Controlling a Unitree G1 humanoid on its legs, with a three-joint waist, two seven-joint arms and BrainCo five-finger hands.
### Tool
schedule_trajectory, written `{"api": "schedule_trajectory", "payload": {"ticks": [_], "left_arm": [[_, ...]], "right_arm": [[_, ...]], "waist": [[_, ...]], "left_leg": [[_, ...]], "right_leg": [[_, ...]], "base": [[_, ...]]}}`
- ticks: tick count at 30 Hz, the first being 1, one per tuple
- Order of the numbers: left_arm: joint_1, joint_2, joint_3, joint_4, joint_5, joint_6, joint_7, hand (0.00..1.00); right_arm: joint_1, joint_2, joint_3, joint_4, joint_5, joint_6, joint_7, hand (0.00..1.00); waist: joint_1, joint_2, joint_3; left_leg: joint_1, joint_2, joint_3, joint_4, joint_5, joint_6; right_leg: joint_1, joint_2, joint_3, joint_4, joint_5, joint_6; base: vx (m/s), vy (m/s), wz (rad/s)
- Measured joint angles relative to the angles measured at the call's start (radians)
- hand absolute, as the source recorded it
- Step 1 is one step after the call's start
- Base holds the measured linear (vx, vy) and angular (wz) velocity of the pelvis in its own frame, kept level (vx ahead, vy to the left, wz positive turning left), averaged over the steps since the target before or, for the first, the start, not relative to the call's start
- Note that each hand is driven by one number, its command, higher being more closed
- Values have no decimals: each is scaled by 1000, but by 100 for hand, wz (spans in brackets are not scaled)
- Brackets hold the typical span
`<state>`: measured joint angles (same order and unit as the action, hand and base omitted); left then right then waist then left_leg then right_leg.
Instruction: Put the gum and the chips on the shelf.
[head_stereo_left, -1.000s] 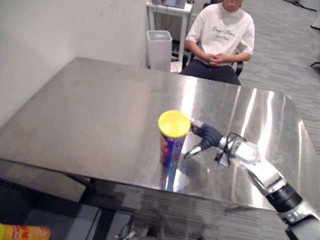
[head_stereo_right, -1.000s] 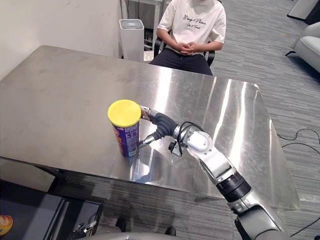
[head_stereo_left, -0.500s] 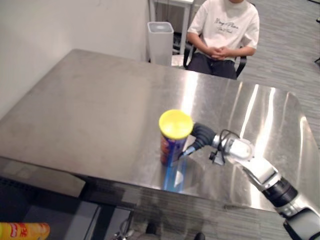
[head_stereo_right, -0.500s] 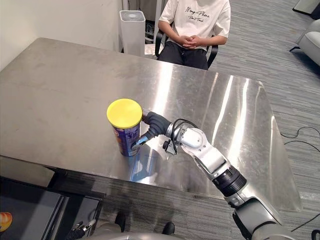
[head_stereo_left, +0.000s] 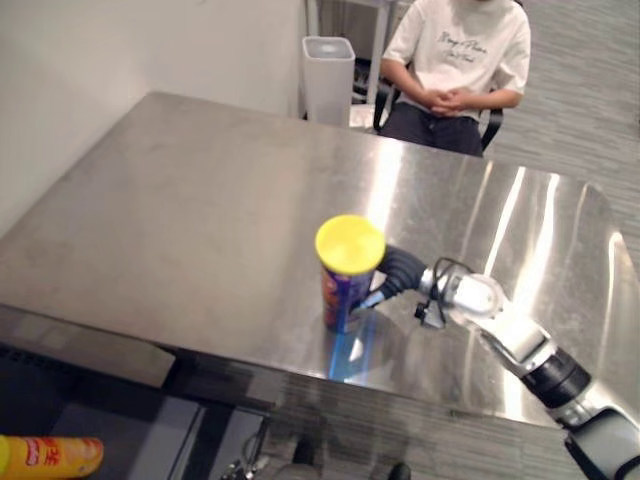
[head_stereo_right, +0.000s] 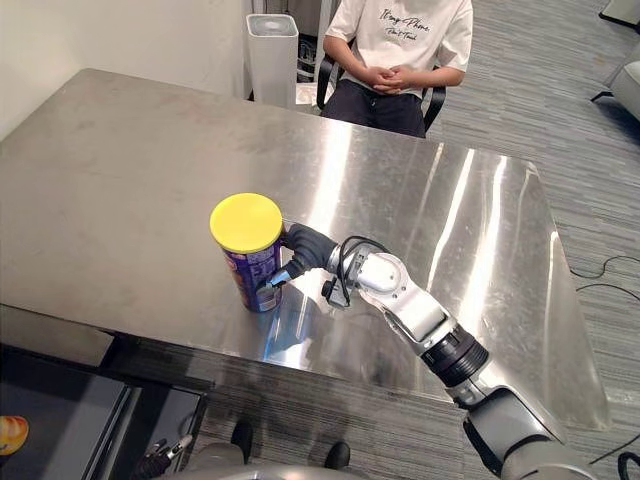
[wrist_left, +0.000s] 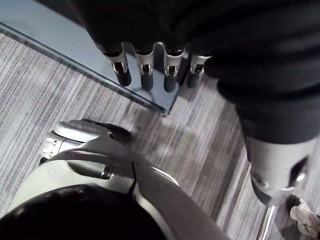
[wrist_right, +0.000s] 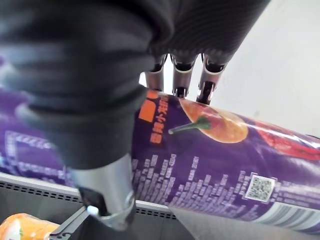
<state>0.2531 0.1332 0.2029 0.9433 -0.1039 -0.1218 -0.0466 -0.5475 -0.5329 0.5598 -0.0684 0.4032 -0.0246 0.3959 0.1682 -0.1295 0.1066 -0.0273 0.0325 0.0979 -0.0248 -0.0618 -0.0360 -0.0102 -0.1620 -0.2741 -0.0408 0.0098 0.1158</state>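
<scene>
A purple chips can (head_stereo_left: 340, 296) with a yellow lid stands upright near the front edge of the steel table (head_stereo_left: 200, 200). My right hand (head_stereo_left: 395, 272) reaches it from the right. In the right wrist view its fingers (wrist_right: 179, 75) curl round the far side of the can (wrist_right: 215, 155) while the thumb lies against the near side. My left hand (wrist_left: 150, 65) hangs over the corner of the dark grey shelf unit, fingers straight and empty.
A person (head_stereo_left: 458, 60) sits at the table's far side with hands folded. A white bin (head_stereo_left: 328, 75) stands beside them. Below the table's front edge at the lower left lies a yellow-and-red container (head_stereo_left: 50, 455).
My right hand has slid left against the can and its fingers have curled round it. The can has stayed in place; the camera has shifted a little.
</scene>
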Motion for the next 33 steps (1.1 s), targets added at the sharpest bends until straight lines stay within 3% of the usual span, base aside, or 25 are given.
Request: {"api": "schedule_trajectory", "payload": {"ticks": [11,15,20,25,28,33], "left_arm": [[1,0,1,3,0,1,1,0],[6,0,2,3,0,1,1,0],[7,-4,1,12,0,3,3,0],[9,-13,2,23,1,13,4,0],[10,-24,8,49,1,16,4,0],[12,-54,54,55,1,16,3,0]], "right_arm": [[0,-45,-13,-3,0,11,-1,100],[1,-61,-155,-59,-1,8,-25,100],[57,-58,-368,-175,-12,-36,-112,100],[227,-16,-495,-277,-35,-48,-128,100],[343,29,-560,-318,-50,-49,-127,100],[619,155,-625,-399,-48,-45,-117,100]], "waist": [[-5,1,1],[-20,1,0],[-43,13,-7],[-62,33,-30],[-83,60,-52],[-110,84,-79]], "left_leg": [[39,7,7,-4,-1,0],[50,5,22,-6,-1,0],[70,-1,34,-6,-2,-1],[88,2,54,-6,-5,-3],[102,2,58,-7,-6,-2],[122,4,69,-9,-7,-5]], "right_leg": [[31,2,9,0,0,0],[33,1,18,4,0,0],[40,-1,38,8,1,0],[50,1,51,8,0,0],[58,-1,59,8,0,0],[70,2,61,8,-4,-3]], "base": [[-8,-4,-3],[-21,1,-8],[-13,4,-10],[-29,-13,-9],[-39,-17,-10],[-62,-22,-9]]}}
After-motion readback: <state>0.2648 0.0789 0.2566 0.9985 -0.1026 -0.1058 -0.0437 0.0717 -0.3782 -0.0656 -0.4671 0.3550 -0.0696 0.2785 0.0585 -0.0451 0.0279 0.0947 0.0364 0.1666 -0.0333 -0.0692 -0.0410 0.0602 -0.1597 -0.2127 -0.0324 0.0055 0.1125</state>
